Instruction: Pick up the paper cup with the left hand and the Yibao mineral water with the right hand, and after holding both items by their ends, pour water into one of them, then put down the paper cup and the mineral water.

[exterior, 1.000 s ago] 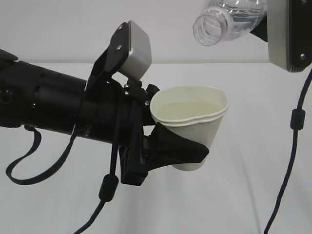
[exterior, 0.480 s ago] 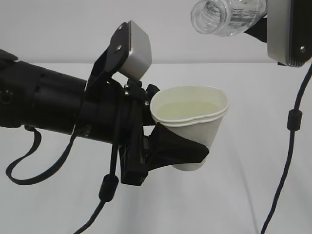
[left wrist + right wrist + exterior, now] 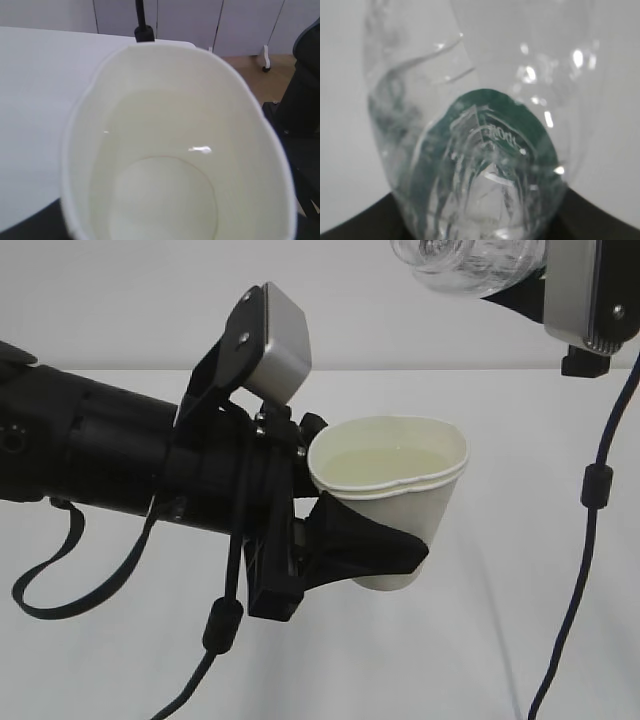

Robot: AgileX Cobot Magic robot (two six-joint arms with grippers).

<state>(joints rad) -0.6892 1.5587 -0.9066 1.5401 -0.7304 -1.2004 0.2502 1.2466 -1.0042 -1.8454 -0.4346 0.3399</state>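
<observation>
The white paper cup (image 3: 395, 502) is held upright above the table, with water inside. My left gripper (image 3: 355, 540) is shut on the cup's lower side; its black finger (image 3: 375, 545) wraps the front. The left wrist view looks down into the cup (image 3: 175, 165) and shows the water surface. The Yibao mineral water bottle (image 3: 470, 260) is at the top right, uncapped, lying roughly level, its mouth pointing left, above and right of the cup. My right gripper (image 3: 525, 290) is shut on its base end. The right wrist view shows the clear bottle (image 3: 480, 150) with the green label seen through it.
The white table (image 3: 500, 640) lies below both arms. Black cables hang from the left arm (image 3: 225, 630) and the right arm (image 3: 590, 500). A grey box module (image 3: 275, 340) sits on the left wrist, a grey plate (image 3: 590, 290) on the right.
The right gripper has turned and tipped the bottle's mouth back up, away from the cup. The left gripper and the cup have not moved.
</observation>
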